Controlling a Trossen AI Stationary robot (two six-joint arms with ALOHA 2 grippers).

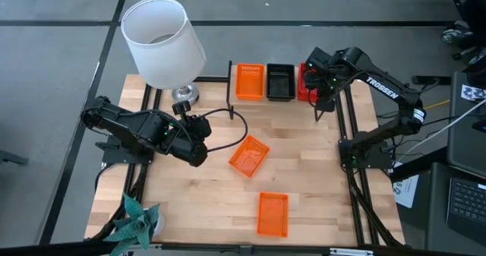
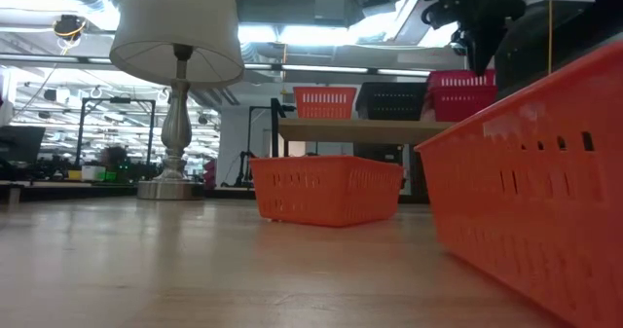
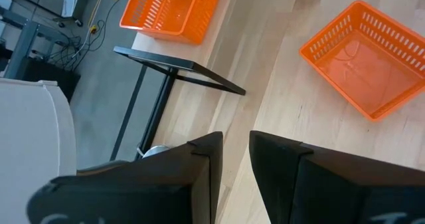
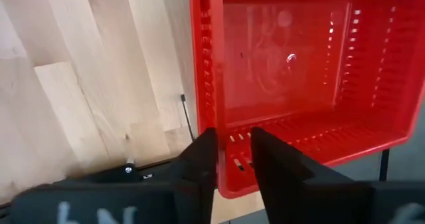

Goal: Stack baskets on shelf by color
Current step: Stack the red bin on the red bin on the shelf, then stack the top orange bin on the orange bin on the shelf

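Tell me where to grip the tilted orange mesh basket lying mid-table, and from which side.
Take the orange mesh plastic basket by one long perforated wall, coming straight down, one finger inside and one outside. It sits upright, open side up, turned askew on the wooden tabletop, so match the wrist to that angle. The left gripper is nearest.

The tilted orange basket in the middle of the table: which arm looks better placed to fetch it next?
The left. Its tool hovers right beside that orange basket, fingers slightly parted and empty. The right tool is far off at the shelf, by the red basket.
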